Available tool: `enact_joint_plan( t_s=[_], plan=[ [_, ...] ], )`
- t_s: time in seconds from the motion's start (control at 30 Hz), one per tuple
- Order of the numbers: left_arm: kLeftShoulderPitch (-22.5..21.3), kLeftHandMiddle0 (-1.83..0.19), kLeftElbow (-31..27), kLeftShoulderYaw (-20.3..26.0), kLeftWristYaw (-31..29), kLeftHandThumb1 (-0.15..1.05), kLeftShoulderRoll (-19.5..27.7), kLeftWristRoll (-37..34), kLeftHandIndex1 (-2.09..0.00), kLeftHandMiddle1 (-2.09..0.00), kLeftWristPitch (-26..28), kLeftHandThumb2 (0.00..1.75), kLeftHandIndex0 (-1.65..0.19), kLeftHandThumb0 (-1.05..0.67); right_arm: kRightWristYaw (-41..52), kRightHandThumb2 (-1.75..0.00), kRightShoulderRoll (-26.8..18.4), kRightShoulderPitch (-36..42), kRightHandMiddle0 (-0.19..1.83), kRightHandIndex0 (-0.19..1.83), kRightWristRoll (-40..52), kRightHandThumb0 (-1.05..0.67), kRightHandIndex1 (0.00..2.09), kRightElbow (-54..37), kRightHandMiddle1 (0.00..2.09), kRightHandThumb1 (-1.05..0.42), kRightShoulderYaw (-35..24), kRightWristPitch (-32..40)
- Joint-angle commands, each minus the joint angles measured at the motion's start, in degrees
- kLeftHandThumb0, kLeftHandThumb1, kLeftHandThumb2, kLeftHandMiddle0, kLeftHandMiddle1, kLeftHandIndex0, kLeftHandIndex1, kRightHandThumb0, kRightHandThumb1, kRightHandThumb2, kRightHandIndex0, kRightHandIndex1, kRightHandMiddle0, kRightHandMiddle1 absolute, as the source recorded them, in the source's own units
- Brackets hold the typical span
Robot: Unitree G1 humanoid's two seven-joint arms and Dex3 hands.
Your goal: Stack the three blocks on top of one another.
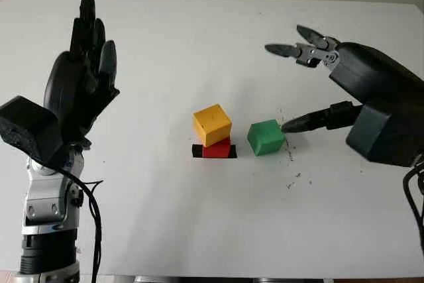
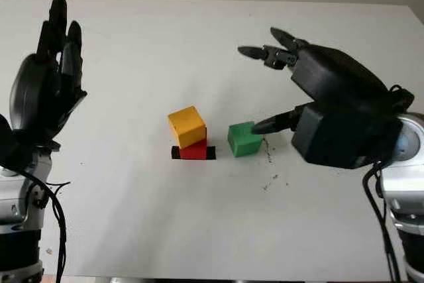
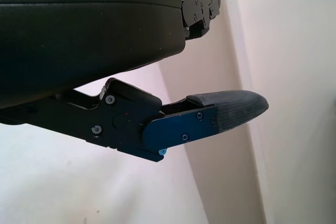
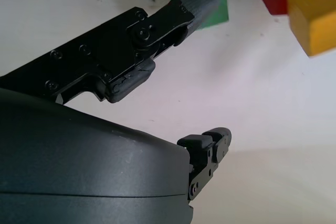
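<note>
Beside the small green cube (image 1: 266, 137) near the middle of the white surface (image 1: 199, 230), the right robot hand (image 1: 311, 84) is hovering open, holding nothing, its thumb tip (image 1: 291, 124) still well above the cube while the other fingers (image 1: 285, 49) are reaching out above and beyond it. Just to the left of the green cube, a yellow cube (image 1: 212, 124) is sitting slightly askew on a red cube (image 1: 217, 150), which is resting on a black mark (image 1: 197, 151). Two blocks are therefore stacked, and the green one is waiting. To do this well, the hand should probably be lowering until thumb and fingers are bracketing opposite faces squarely, closing without nudging the cube into the stack, then lifting well clear before centring it over the tilted yellow top. Over by the surface's left edge, the left robot hand (image 1: 83, 71) is moving, upright and open.
</note>
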Motion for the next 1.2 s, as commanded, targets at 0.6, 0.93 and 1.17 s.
enact_joint_plan(
  t_s=[0.6,0.93,1.17],
  plan=[
    [10.3,0.19,-0.3,-1.7,1.4,1.05,-3.7,-0.1,0.00,0.00,-5.8,0.66,0.19,-0.72,-4.4,-0.07,2.8,1.3,0.45,0.05,-12.5,-0.68,0.04,6.6,0.05,-0.84,7.9,-8.9],
    [11.5,0.19,-1.7,-2.2,1.8,1.05,-3.6,0.2,0.00,0.00,-5.1,0.67,0.19,-0.73,-11.0,-0.06,4.2,4.7,0.49,0.05,-16.4,-0.68,0.05,9.8,0.07,-0.87,8.9,-13.8],
    [11.1,0.19,-1.8,-2.2,2.0,1.05,-3.5,0.6,0.00,0.00,-5.4,0.65,0.19,-0.72,-10.5,-0.06,6.0,5.2,0.53,0.06,-16.1,-0.63,0.06,10.4,0.08,-0.87,9.2,-13.4]
  ],
)
